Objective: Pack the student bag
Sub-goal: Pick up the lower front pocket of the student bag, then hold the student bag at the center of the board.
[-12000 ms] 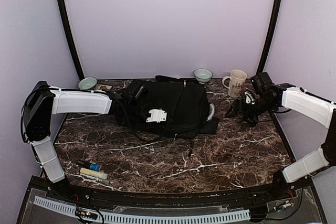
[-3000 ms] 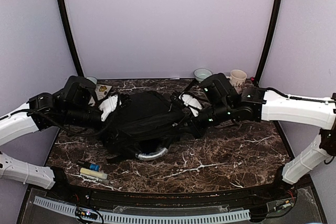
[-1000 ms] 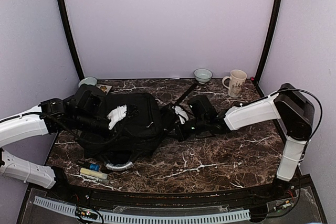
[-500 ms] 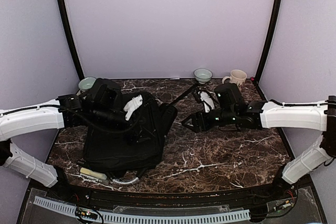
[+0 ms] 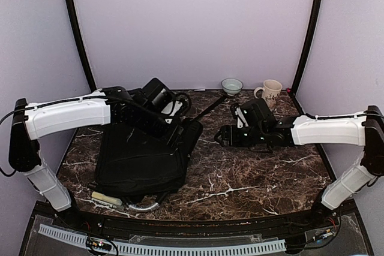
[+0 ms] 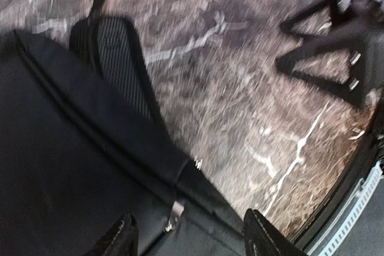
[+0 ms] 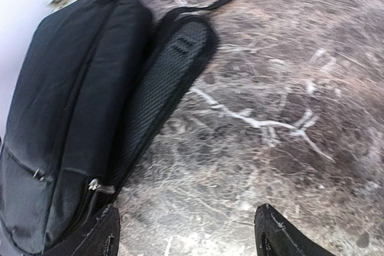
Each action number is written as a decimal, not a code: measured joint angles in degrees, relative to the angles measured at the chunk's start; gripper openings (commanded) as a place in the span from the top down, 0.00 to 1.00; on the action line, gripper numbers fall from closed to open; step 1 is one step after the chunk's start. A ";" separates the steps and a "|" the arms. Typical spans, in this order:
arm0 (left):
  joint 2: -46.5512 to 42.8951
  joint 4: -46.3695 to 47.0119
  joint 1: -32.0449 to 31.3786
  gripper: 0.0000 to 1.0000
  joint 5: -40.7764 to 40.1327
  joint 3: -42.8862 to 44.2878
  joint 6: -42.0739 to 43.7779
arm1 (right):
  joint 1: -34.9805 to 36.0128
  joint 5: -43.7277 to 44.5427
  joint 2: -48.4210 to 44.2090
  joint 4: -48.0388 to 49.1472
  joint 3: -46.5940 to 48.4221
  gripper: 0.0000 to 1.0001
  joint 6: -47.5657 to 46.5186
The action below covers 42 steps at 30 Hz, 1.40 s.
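Lying near the tabletop (image 5: 252, 178) edge, the student bag (image 5: 141, 160) could slide off if tugged; left end effector (image 6: 191, 235) and right end effector (image 7: 189, 229) gape wide, holding nothing.

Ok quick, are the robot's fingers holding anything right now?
Left gripper: fingers open, holding nothing, over the student bag.
Right gripper: fingers open, holding nothing.

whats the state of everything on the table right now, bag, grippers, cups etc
student bag: lying flat on the table, not held
bag strap: trailing loose toward the back
left gripper: open, empty, above the bag
right gripper: open, empty, above the table beside the bag
mug: upright
bowl: upright
cream stick: lying on its side at the near edge
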 measured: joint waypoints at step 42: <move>5.84 -7.52 -4.79 1.00 -15.50 2.89 -11.26 | -0.46 -15.67 10.73 4.76 9.84 0.20 2.23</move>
